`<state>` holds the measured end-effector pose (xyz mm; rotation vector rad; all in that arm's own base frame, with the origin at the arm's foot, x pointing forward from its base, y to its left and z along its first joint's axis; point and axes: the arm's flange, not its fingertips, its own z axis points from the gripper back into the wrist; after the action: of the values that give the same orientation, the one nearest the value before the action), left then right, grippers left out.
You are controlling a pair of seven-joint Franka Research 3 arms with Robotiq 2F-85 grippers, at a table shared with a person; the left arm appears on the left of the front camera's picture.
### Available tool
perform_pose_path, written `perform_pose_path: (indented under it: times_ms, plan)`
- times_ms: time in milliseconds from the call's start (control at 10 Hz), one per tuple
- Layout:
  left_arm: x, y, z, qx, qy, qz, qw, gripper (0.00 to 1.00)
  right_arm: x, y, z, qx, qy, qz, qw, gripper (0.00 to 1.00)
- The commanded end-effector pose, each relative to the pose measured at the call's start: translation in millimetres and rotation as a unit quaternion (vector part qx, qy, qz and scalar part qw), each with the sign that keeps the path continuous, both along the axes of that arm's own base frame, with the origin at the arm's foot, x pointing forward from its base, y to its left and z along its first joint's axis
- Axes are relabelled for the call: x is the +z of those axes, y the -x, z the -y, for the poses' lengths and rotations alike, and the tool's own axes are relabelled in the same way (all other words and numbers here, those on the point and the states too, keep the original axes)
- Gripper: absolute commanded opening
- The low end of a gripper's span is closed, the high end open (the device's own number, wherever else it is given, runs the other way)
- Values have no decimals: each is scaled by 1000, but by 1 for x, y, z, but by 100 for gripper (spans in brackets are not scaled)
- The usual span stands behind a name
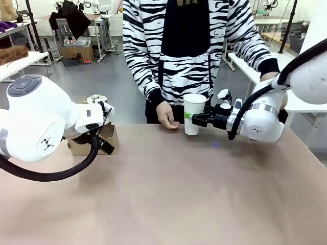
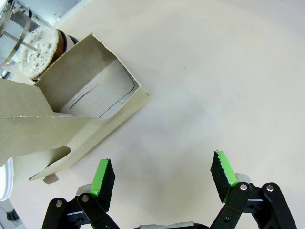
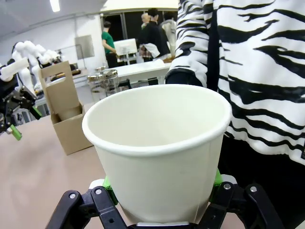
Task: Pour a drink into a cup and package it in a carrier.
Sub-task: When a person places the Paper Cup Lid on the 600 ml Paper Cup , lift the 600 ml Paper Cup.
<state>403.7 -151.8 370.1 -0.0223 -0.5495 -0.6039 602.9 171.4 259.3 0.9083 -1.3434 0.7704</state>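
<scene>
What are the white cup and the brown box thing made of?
The cup looks like paper: matte white, thin wall, rolled rim. The carrier looks like plain brown cardboard: dull, flat panels with folded, cut edges.

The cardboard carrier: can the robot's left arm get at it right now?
Probably yes: the left gripper hangs open just beside the carrier, with bare table between them and nothing in the way.

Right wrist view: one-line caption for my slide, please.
Right end effector shut on a white paper cup, with the cardboard carrier standing on the table behind.
</scene>
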Motion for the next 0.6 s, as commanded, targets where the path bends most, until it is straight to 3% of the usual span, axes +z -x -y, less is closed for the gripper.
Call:
perform_pose_path:
  times_ms: [0, 500]
  plan:
    - [0, 0, 0, 0, 1, 0, 1000, 100, 4, 2, 1, -2, -3, 3, 1000, 80]
    - [0, 0, 0, 0, 1, 0, 1000, 100, 4, 2, 1, -2, -3, 3, 1000, 80]
